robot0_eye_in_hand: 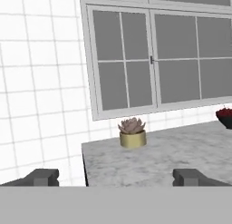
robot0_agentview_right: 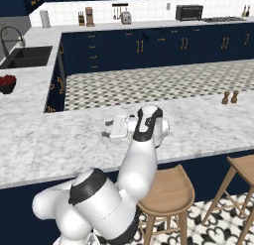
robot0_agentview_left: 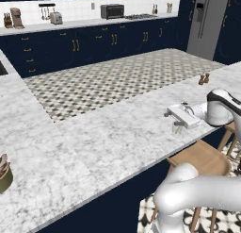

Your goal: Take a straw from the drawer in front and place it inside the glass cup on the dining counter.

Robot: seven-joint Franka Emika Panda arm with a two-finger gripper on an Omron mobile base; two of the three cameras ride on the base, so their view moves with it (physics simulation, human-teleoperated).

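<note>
My gripper (robot0_agentview_left: 172, 121) hovers just above the dining counter (robot0_agentview_left: 113, 133), a long white-grey marble slab over a navy base. It lies level and points along the slab. It is open, and the hand view shows its two dark fingertips (robot0_eye_in_hand: 43, 177) far apart with nothing between them. From the right base view the gripper (robot0_agentview_right: 107, 129) sits at the middle of the dining counter (robot0_agentview_right: 59, 142). The straw, the drawer and the glass cup are out of view.
Two small brown shakers (robot0_agentview_left: 203, 79) stand further along the slab. A succulent in a gold pot (robot0_eye_in_hand: 132, 133) and a dark bowl of red fruit (robot0_eye_in_hand: 225, 117) sit ahead of the hand, below a window. Wooden stools (robot0_agentview_left: 201, 157) stand under the counter's near edge. A sink (robot0_agentview_right: 25, 56) lies far left.
</note>
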